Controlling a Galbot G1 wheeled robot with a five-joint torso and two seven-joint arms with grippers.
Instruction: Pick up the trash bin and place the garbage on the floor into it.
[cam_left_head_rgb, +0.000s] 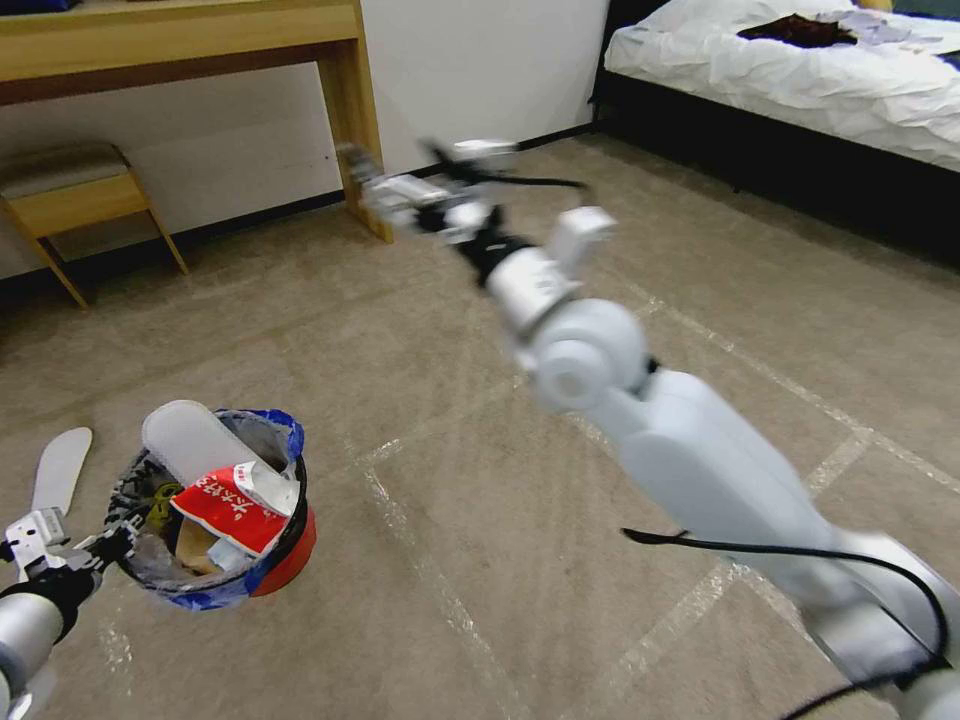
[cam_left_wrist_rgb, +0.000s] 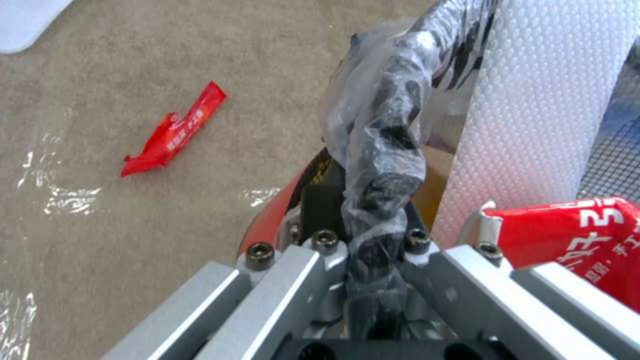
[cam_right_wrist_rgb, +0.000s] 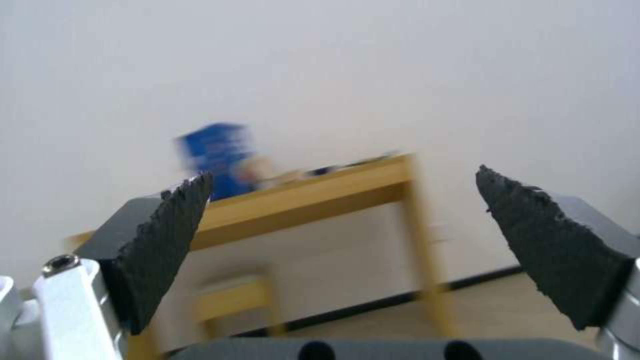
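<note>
Low on my left, the left gripper (cam_left_head_rgb: 100, 548) is shut on the bag-lined rim of the small red trash bin (cam_left_head_rgb: 285, 555), holding it just above the floor (cam_left_head_rgb: 400, 330). In the left wrist view the gripper (cam_left_wrist_rgb: 373, 220) pinches the crumpled clear bag over the trash bin's rim (cam_left_wrist_rgb: 390, 135). Inside the bin are garbage pieces: a white slipper (cam_left_head_rgb: 185, 440), a red wrapper (cam_left_head_rgb: 235, 510) and brown paper. Another white slipper (cam_left_head_rgb: 58, 470) and a red wrapper (cam_left_wrist_rgb: 175, 132) lie on the carpet beside the bin. My right gripper (cam_left_head_rgb: 372, 182) is stretched out high toward the desk leg, open and empty (cam_right_wrist_rgb: 341, 172).
A wooden desk (cam_left_head_rgb: 200, 40) and a low stool (cam_left_head_rgb: 70, 195) stand against the far wall. A bed (cam_left_head_rgb: 800, 70) fills the far right corner. Worn tape lines (cam_left_head_rgb: 440, 590) cross the open carpet in front of me.
</note>
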